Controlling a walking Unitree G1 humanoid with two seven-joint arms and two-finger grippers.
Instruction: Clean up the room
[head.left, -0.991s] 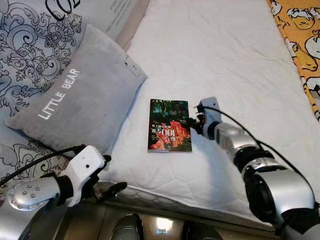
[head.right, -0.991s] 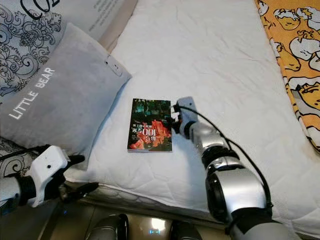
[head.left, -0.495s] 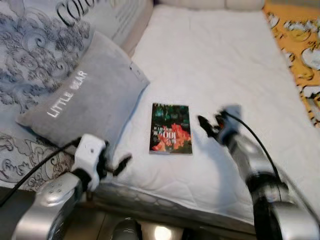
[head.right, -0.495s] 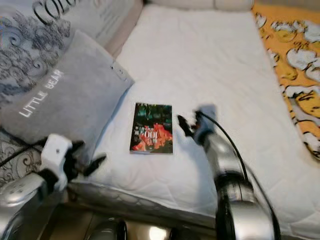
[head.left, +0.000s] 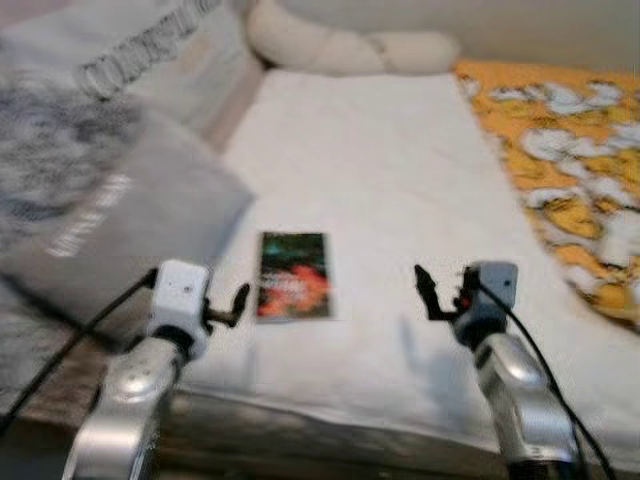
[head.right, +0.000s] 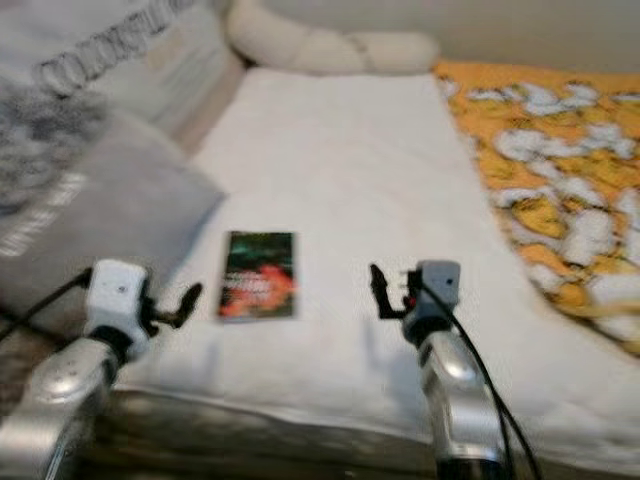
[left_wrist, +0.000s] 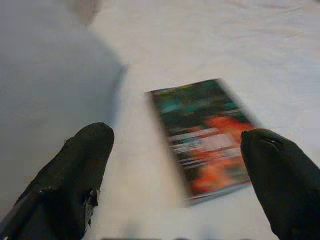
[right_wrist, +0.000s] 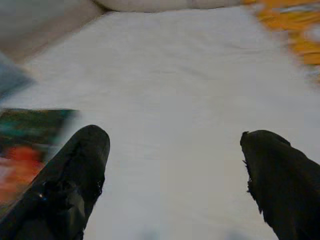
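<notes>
A book (head.left: 293, 275) with a dark green and red cover lies flat on the white mattress (head.left: 360, 140), near its front edge. My left gripper (head.left: 233, 303) hovers just left of the book, open, and the left wrist view has the book (left_wrist: 210, 135) ahead between the two fingers (left_wrist: 75, 180). My right gripper (head.left: 441, 291) is held to the right of the book, a clear gap away, open and empty. In the right wrist view the book (right_wrist: 25, 140) lies off beside one finger (right_wrist: 75, 185). All views are blurred.
A grey "LITTLE BEAR" cushion (head.left: 110, 220) leans at the left, close to the book. Patterned pillows (head.left: 120, 70) lie behind it, and a cream bolster (head.left: 350, 45) sits at the bed's far end. An orange patterned blanket (head.left: 570, 180) covers the right side. The mattress edge (head.left: 300, 425) runs below my arms.
The view has tilted up and pulled back. My right gripper has drawn away from the book's right edge. My left arm has moved only a little.
</notes>
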